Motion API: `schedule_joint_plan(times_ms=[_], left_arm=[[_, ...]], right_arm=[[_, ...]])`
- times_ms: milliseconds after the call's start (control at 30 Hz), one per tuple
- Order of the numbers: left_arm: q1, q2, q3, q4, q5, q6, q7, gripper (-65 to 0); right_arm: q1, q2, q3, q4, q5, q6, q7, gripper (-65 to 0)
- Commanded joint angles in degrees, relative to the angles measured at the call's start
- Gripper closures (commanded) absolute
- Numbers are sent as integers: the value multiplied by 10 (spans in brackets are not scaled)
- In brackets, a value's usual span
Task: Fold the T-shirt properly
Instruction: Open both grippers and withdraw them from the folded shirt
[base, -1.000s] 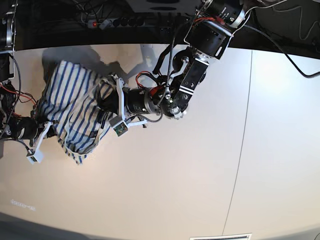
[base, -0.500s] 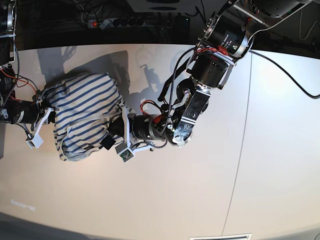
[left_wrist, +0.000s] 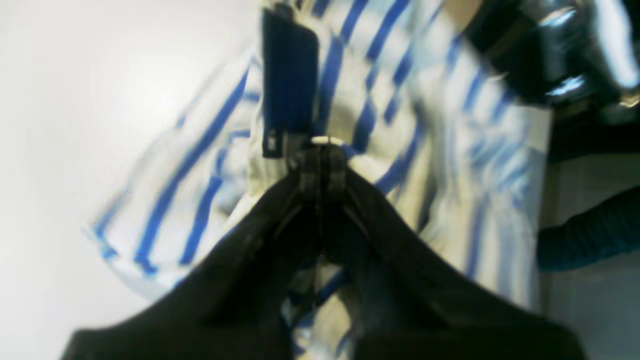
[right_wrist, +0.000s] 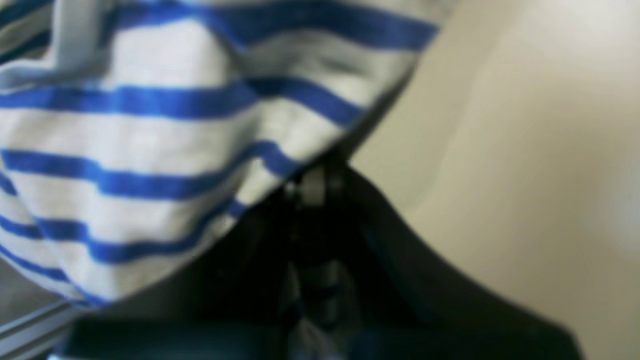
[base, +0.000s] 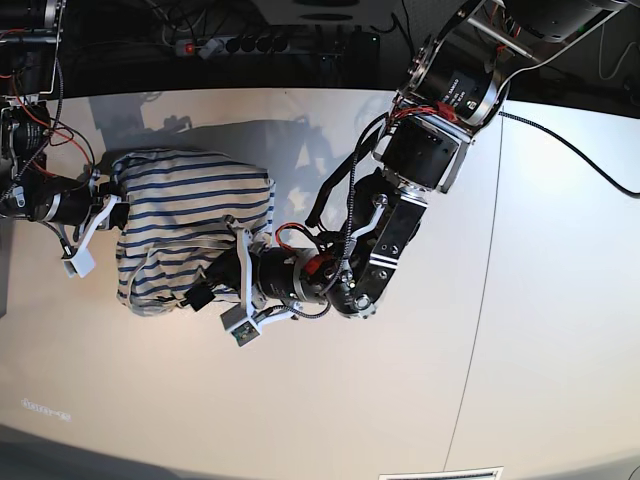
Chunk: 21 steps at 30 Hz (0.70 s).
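The T-shirt (base: 190, 225) is held up in a folded, roughly rectangular bundle over the worktop (base: 400, 400), near its far left corner, striped cloth puffed up between the two arms. The left claw (base: 205, 292) comes in low from the right, clenched on the shirt's near edge just beside the small dark tag (left_wrist: 290, 80); in its wrist view the tips meet with cloth pinched between them. The right claw (base: 112, 200) is clamped on the bundle's left edge, and its own view shows striped fabric (right_wrist: 150, 140) draped over the closed tips. The left arm's elbow and red and black cabling (base: 310, 262) crowd the worktop just right of the shirt. A power strip (base: 265, 45) lies beyond the far edge, among dark cables.
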Motion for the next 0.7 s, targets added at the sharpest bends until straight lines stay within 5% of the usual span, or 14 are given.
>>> schedule_joint_plan(times_ms=[0,367,667], left_arm=[[-19,9,-5,33,-21,-1,-9,-16],[-18,-16,-68,105,-90,-1,47,-16],[34,-128,-179,122,-232,-1,124,-16]], right_arm=[[8,12,13,8,7,19,5,0],[8,27,55,8,7,19,10,0],[-7,85,171,7,8,21,-2,0]])
